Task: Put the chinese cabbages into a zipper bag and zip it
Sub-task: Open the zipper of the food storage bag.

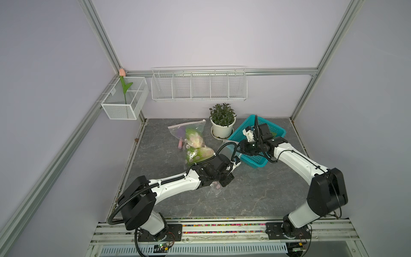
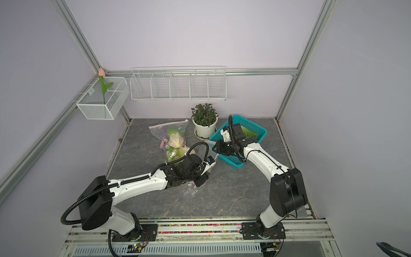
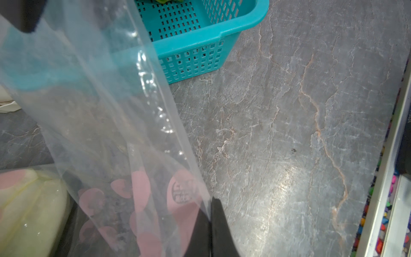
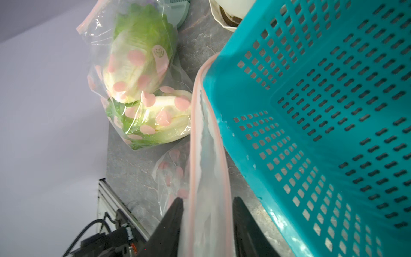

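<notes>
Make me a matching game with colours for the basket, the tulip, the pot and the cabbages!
Things:
1. basket
2. tulip
3. pot
4. cabbages

Colours:
A. pink
B. pale green
C. teal
D. white

Pairs: 1-C, 2-A, 3-D, 4-B.

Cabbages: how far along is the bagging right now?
Done: two light-green chinese cabbages already lie inside clear pink-dotted plastic.
In hand: the left gripper pinches an empty clear zipper bag, and the right gripper has its jaws on either side of the pink zip strip.
Left: green leaves, likely the third cabbage, sit in the teal plastic basket. It still needs bagging and zipping.
</notes>
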### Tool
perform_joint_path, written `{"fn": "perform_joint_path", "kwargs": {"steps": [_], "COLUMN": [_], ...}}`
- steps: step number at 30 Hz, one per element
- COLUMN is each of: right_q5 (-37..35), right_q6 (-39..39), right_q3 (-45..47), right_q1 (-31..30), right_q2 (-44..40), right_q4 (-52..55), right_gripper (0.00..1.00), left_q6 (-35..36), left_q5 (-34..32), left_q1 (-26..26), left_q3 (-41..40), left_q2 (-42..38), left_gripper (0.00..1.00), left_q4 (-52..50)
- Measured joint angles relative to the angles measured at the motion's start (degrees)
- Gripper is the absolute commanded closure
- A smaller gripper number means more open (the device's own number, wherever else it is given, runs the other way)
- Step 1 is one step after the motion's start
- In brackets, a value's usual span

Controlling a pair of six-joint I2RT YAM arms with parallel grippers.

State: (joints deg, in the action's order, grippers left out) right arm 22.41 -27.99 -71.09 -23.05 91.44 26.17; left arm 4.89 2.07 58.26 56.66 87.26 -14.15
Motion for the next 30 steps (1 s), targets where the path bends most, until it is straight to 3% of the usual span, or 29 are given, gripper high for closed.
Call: {"fn": "perform_joint_path", "kwargs": {"steps": [5,10,17,21,26,30], "right_q5": [-0.8,-5.0,-9.7,-12.4,-17.5,-24.2], "right_q6": [4.2,10.1,16.0,20.2,26.6,29.9], "right_q3": [0.5,0.5,-3.8,-2.1,10.9,20.4], "right_q1": [-0.4,-0.7,-1.9,-8.3,-20.0,-27.4], "right_q2": [-2.5,-9.6,-16.1,-21.0,-27.1,-24.5], "right_q4": [-2.7,-3.8,-5.0,-9.3,-22.4,-31.1], "right_gripper": [0.9,0.93,0.93,0.93,0.93,0.93], "left_q6": [-2.6,-6.9,-14.9,-20.4,-33.8,-48.3], "left_q5": [-2.7,-4.1,0.7,2.3,7.1,12.4], "left_q1": [0.0,-1.0,-11.8,-14.5,-20.2,-28.0], "left_q3": [0.2,4.4,5.7,7.2,8.9,2.8], "left_q2": [-4.1,-8.9,-19.8,-22.4,-22.5,-24.1], "left_gripper": [0.63,0.4,0.39,0.36,0.29,0.22], "left_q4": [-2.5,-9.9,-13.4,-13.6,-10.5,-1.2]}}
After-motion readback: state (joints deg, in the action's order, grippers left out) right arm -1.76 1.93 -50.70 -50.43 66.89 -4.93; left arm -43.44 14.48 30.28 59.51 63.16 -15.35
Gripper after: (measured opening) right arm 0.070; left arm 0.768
